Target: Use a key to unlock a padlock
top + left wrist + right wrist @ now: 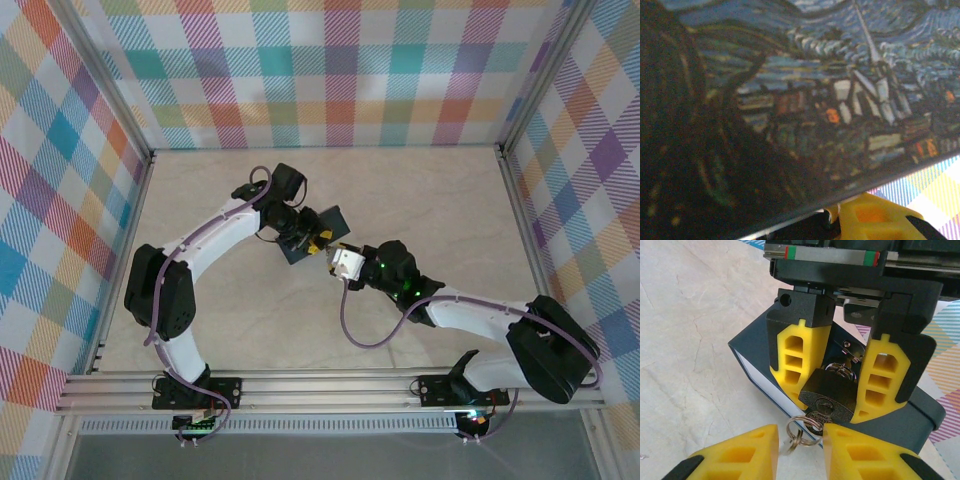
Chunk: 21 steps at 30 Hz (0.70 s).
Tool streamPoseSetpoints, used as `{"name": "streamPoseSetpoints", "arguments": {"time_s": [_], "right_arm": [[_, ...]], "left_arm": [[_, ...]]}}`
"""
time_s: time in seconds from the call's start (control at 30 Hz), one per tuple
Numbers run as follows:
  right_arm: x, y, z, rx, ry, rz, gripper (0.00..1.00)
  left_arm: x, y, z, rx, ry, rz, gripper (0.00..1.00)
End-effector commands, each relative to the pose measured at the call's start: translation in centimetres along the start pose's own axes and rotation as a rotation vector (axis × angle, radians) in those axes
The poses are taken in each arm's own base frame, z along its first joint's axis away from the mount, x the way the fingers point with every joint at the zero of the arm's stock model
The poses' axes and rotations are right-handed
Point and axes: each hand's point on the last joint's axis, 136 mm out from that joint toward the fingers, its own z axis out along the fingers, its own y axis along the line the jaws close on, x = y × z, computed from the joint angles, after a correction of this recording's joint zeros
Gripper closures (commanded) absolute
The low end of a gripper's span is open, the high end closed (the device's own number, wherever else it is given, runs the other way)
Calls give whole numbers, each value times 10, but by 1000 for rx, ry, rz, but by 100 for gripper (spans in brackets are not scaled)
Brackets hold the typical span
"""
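Note:
The padlock (832, 392), dark-bodied with a thin silvery shackle, hangs on the hasp of a blue painted tin (754, 352). My left gripper (832, 399) is shut on it, a yellow finger pressed against each side. The small silvery key (820, 419) sits just under the padlock's keyhole, with its ring (802, 430) hanging from it. I cannot tell whether its blade is in the keyhole. My right gripper (800, 435) is open; the ring lies in the gap, and the key's head touches the right-hand finger (850, 450). From above, the left gripper (318, 243) and the right gripper (335, 262) meet at mid-table.
The tin's painted lid (815, 100) is very close in the left wrist view, above a yellow finger (875, 215). The tin (336, 216) is held up over the middle of the beige table (450, 210). Checked walls stand on three sides, and a metal rail (330, 385) runs along the near edge.

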Motion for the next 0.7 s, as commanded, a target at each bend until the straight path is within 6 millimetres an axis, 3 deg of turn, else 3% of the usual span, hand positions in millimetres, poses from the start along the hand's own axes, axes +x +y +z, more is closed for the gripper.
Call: {"name": "streamPoseSetpoints", "arguments": {"time_s": [0.0,0.53,0.67], "right_arm": [[-7,-6,5,24,-18,-45,71],[-4,-9,15,43,1,-120,71],[-13,-18,16,84,-29,-123,71]], "left_arm": [[8,-18,-15,65,22,15,100],[13,-20,-11,76,46,3,100],[16,-20,-11,75,51,8,100]]}}
